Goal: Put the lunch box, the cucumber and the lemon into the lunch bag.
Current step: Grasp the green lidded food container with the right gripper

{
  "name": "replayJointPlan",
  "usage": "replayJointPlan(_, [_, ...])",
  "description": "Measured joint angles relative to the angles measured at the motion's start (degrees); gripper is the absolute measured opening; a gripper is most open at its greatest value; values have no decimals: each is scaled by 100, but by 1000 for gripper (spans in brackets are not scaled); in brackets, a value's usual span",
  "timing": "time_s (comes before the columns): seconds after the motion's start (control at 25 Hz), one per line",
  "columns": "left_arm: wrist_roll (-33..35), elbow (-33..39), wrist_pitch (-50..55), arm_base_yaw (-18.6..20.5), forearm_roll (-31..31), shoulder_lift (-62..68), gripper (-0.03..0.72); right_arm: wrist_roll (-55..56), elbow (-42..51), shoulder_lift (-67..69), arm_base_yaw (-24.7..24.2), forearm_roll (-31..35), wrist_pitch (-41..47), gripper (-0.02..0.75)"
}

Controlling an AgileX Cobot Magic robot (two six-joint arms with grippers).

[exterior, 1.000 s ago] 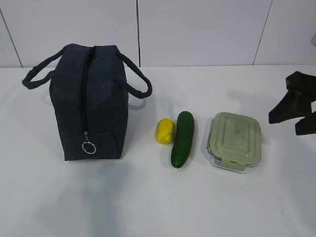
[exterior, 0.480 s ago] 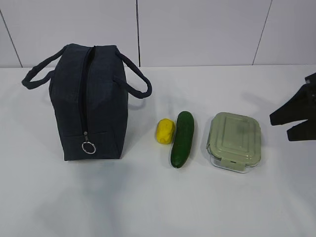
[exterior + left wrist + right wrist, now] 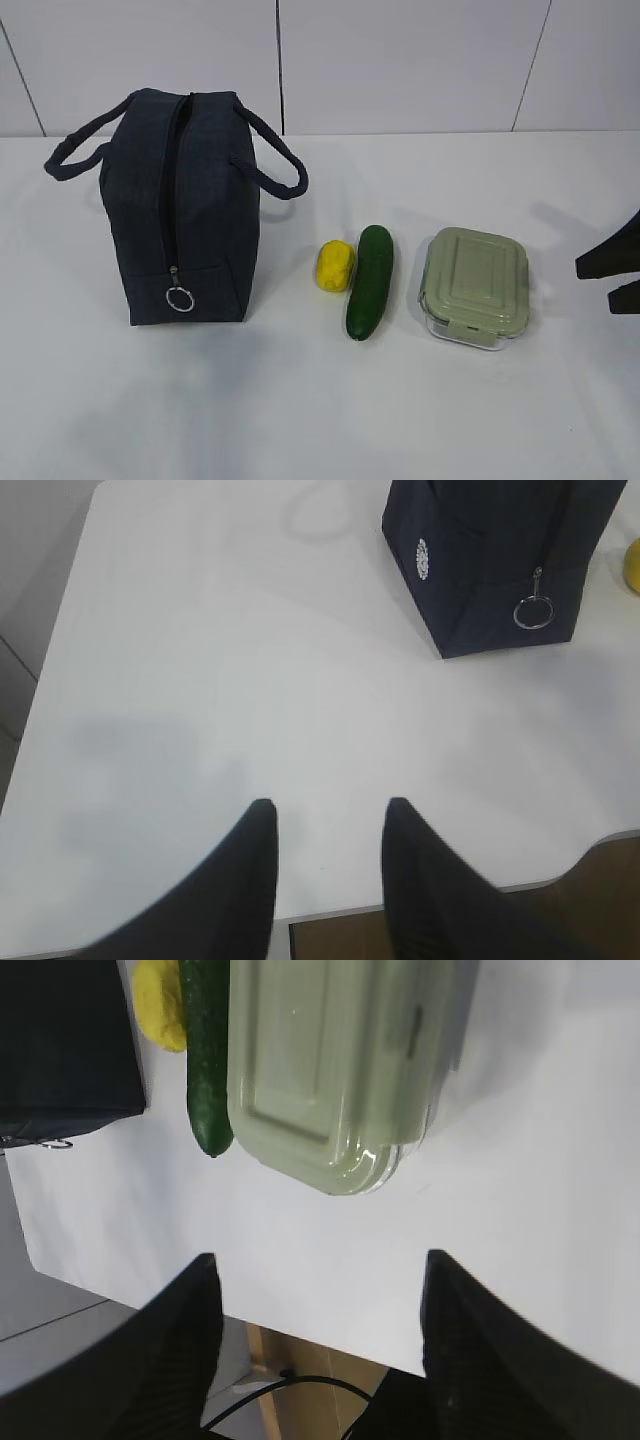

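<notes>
The navy lunch bag point(image 3: 180, 200) stands upright at the left, and its ring pull point(image 3: 180, 299) hangs at the low end of the zipper. To its right lie the yellow lemon point(image 3: 335, 265), the dark green cucumber point(image 3: 370, 280) and the lunch box point(image 3: 475, 285) with its sage-green lid, all in a row on the table. My right gripper point(image 3: 610, 275) hovers open at the right edge, apart from the lunch box point(image 3: 330, 1060), with nothing between its fingers point(image 3: 205, 1290). My left gripper point(image 3: 330, 808) is open and empty over the table's near left edge, well short of the bag point(image 3: 500, 560).
The white table point(image 3: 320, 400) ends at a white panelled wall point(image 3: 400, 60) behind. In the left wrist view the table's near edge point(image 3: 430, 895) lies just under the fingers. A black cable point(image 3: 300, 1385) runs below the table edge in the right wrist view.
My right gripper has drawn back to the right and lower in the exterior view, now half out of frame. The bag, lemon, cucumber and lunch box have not moved.
</notes>
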Motion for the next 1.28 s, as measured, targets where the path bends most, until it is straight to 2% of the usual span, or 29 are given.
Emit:
replayJointPlan(0.36, [0, 0, 0, 0, 0, 0, 239, -13, 0, 0, 0, 61, -362, 470])
replayJointPlan(0.44, [0, 0, 0, 0, 0, 0, 239, -140, 0, 0, 0, 106, -468, 500])
replayJointPlan(0.6, [0, 0, 0, 0, 0, 0, 239, -426, 0, 0, 0, 395, -513, 621])
replayJointPlan(0.72, [0, 0, 0, 0, 0, 0, 239, -649, 0, 9, 0, 588, -569, 643])
replayJointPlan(0.88, [0, 0, 0, 0, 0, 0, 239, -714, 0, 214, 0, 737, -629, 640])
replayJointPlan(1.12, [0, 0, 0, 0, 0, 0, 239, -1163, 0, 737, 0, 1166, -535, 562])
replayJointPlan(1.28, [0, 0, 0, 0, 0, 0, 239, -1497, 0, 1053, 0, 1376, -402, 548])
